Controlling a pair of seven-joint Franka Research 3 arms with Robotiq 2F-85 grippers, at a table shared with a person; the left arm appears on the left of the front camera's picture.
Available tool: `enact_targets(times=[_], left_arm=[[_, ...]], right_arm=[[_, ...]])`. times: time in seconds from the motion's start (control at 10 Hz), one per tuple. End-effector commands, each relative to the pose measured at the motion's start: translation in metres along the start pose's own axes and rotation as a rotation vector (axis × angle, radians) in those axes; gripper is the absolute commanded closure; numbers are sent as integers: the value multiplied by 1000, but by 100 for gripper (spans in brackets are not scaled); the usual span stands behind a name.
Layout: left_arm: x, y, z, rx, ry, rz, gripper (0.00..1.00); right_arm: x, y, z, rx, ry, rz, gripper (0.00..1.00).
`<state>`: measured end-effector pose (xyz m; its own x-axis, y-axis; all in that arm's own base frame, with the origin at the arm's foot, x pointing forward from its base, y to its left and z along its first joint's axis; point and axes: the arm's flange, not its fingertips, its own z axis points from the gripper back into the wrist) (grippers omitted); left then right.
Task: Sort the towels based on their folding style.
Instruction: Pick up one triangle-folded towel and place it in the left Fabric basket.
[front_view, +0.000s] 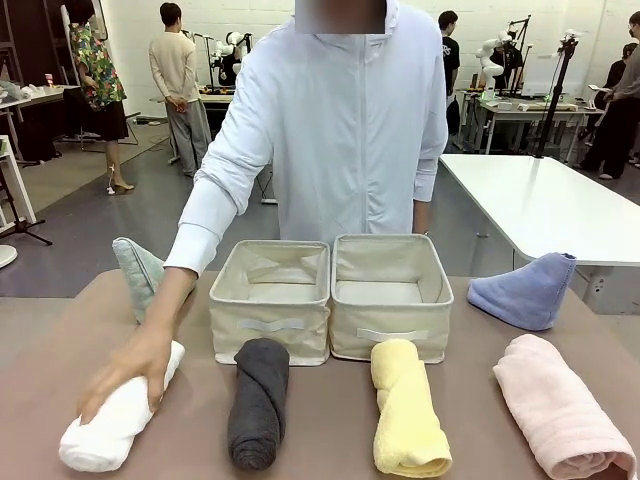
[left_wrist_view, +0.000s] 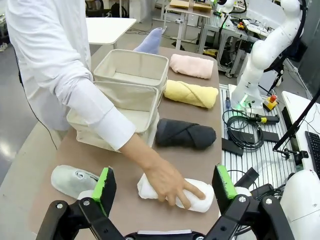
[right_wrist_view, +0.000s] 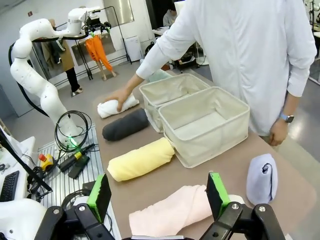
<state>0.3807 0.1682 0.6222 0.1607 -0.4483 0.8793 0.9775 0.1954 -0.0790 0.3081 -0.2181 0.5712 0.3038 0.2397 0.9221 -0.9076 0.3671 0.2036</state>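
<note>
Along the near edge of the table lie four rolled towels: white (front_view: 115, 415), dark grey (front_view: 258, 400), yellow (front_view: 407, 408) and pink (front_view: 562, 408). A person's hand (front_view: 125, 375) rests on the white roll (left_wrist_view: 175, 192). A pale green-grey folded cone (front_view: 138, 272) stands at the far left, and a blue cone (front_view: 525, 292) at the far right. My left gripper (left_wrist_view: 162, 192) hovers open above the white roll and the hand. Over the pink roll (right_wrist_view: 172, 212) my right gripper (right_wrist_view: 157, 196) is open. Neither holds anything.
Two cream fabric bins (front_view: 272, 297) (front_view: 390, 293) stand side by side mid-table, in front of the person in white (front_view: 345, 120). The other arm's base (left_wrist_view: 257, 60) and cables sit beside the table. Another white table (front_view: 550, 200) is behind on the right.
</note>
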Motion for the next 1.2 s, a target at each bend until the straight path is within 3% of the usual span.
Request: enact_targets(times=[0.0,0.3,0.4,0.6,0.7,0.9,1.1], left_arm=[[1,0,2,-3,-15,-14,0],[0,0,0,0,0,0,0],[8,19,-16,121,47,127,0],[25,52,-59,348,49,413,0],[28,63,-76,507,104,515,0],[15,89,-115,607,316,636,0],[-7,119,-153,620,543,786,0]], right_arm=[[1,-3,2,7,-21,20,0],[1,-3,2,7,-21,20,0],[1,-3,2,7,-21,20,0],[1,-3,2,7,-21,20,0],[1,-3,2,7,-21,20,0],[1,-3,2,7,-21,20,0],[1,-3,2,7,-21,20,0]])
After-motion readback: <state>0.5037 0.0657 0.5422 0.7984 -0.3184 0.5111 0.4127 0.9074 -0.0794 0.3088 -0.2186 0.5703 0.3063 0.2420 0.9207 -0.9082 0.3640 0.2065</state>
